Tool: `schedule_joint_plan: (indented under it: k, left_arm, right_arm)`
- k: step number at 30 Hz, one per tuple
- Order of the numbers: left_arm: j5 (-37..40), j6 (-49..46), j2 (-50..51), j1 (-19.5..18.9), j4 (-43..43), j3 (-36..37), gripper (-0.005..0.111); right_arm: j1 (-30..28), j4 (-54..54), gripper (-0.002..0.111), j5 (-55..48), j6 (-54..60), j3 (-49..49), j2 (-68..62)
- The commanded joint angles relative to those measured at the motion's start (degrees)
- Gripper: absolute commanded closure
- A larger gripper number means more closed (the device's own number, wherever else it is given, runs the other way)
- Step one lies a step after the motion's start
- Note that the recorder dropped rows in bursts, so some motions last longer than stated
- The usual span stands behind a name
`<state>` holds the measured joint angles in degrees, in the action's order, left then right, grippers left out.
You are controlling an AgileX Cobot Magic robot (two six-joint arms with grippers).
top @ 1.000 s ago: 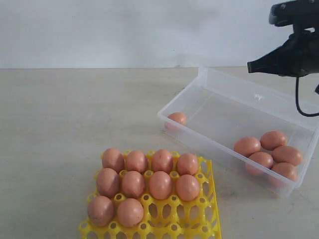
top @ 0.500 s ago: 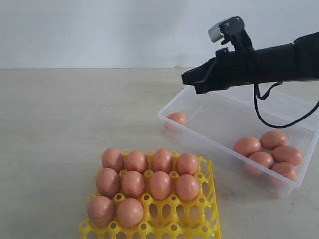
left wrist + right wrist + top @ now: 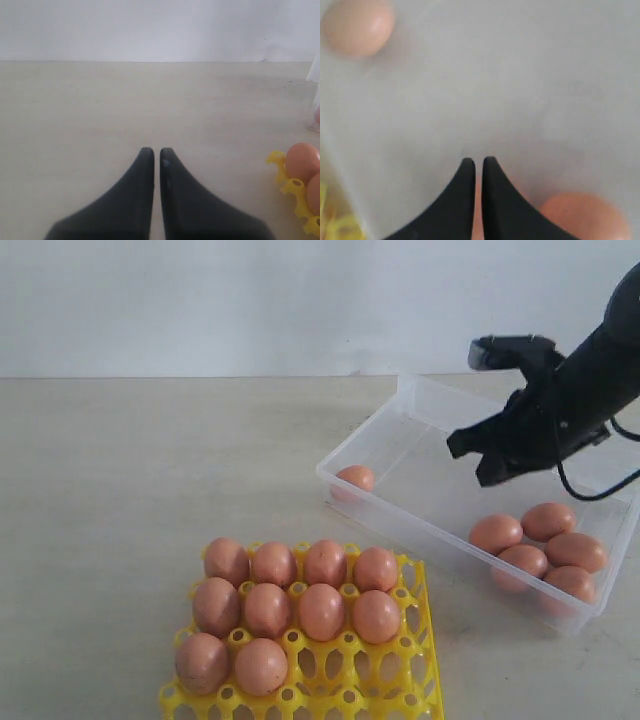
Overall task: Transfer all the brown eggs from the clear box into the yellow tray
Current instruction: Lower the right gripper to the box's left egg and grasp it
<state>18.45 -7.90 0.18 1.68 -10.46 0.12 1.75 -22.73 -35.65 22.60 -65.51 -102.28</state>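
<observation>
R gripper [image 3: 465, 455], jaws clenched, empty, just swung down from clear box [image 3: 440, 397] far-left rim to over its floor, so next pick looks imminent; brown eggs [image 3: 523, 560]: 10 in yellow tray [image 3: 400, 680], 6 left in box; L gripper [image 3: 156, 152] pinched shut, idle.

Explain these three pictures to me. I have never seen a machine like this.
This is a robot with two arms, each ending in a black two-fingered end effector. The wide picture comes from a camera standing off the arms; the other two come from cameras on the left and right wrists. On the pale table stand a bright yellow plastic egg tray holding ten smooth brown eggs and a clear shallow plastic box with six more, one alone and five clustered. The right end effector hovers over the box, shut and empty. The left end effector is also shut, holding nothing.
</observation>
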Motion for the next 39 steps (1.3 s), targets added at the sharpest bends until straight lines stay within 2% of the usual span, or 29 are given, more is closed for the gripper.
schedule_joint_plan:
  k: [1, 3, 5, 6, 10, 11, 18, 22, 26, 39]
  left_arm:
    - [-0.65, 0.39, -0.18, 0.25, -0.45, -0.12, 0.103]
    - [-0.65, 0.39, -0.18, 0.25, -0.45, -0.12, 0.103]
    - [-0.65, 0.39, -0.18, 0.25, -0.45, -0.12, 0.103]
    - [-0.65, 0.39, -0.18, 0.25, -0.45, -0.12, 0.103]
    - [-0.65, 0.39, -0.18, 0.25, -0.45, -0.12, 0.103]
    - [-0.65, 0.39, -0.18, 0.25, -0.45, -0.12, 0.103]
    - [-0.65, 0.39, -0.18, 0.25, -0.45, -0.12, 0.103]
    - [-0.65, 0.39, -0.18, 0.25, -0.45, -0.12, 0.103]
    - [-0.65, 0.39, -0.18, 0.25, -0.45, -0.12, 0.103]
    - [-0.65, 0.39, -0.18, 0.25, -0.45, -0.12, 0.103]
  right_arm:
    - [2.17, -3.01, 0.108, 15.73, 7.46, -0.68, 1.05]
    - [3.96, -5.72, 0.108, 15.43, 11.32, -1.1, -0.18]
    - [5.56, -11.73, 0.101, 17.18, 13.11, -1.99, -1.94]
    - [6.22, -14.08, 0.095, 17.79, 14.66, -2.54, -2.72]
    - [7.24, -15.29, 0.055, 16.71, 13.75, -5.79, -6.6]
    - [7.24, -15.29, 0.053, 16.01, 12.47, -6.08, -7.47]
    - [7.37, -17.7, 0.072, 15.22, 9.02, -9.25, -12.18]
    - [7.37, -17.83, 0.072, 10.43, 10.16, -13.13, -14.14]
    - [7.59, -18.56, 0.072, 3.52, 16.04, -15.76, -15.33]
    - [11.84, -17.38, 0.072, 3.33, 19.75, -17.42, -19.01]
